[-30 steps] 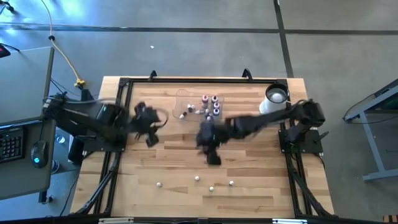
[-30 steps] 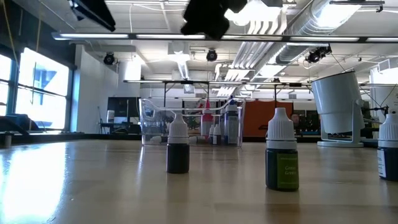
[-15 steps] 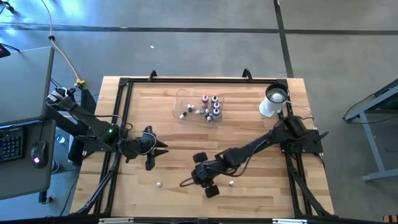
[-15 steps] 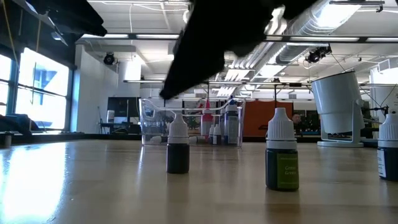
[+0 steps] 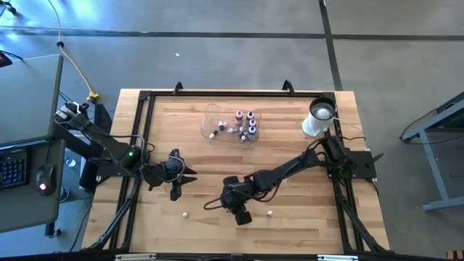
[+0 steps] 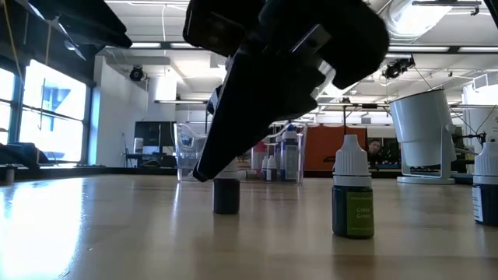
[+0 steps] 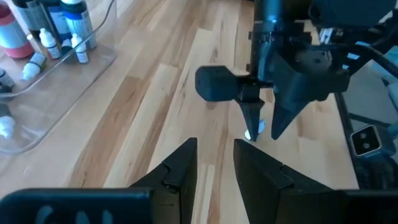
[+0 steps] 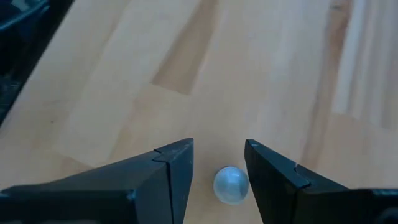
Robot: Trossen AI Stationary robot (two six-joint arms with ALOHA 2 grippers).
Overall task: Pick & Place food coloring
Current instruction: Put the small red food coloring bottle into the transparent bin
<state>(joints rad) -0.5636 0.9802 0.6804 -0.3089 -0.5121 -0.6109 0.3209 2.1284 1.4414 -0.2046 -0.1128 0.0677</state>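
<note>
Right end effector [image 8: 217, 165] now astride bottle [image 8: 231, 184]

bare wood [image 5: 203, 174] between claws, tray [image 5: 217, 116] well apart

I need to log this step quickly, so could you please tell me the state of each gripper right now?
Left gripper: slightly open, empty, waiting at the table's left.
Right gripper: open, fingers either side of a bottle, not yet closed on it.
</note>
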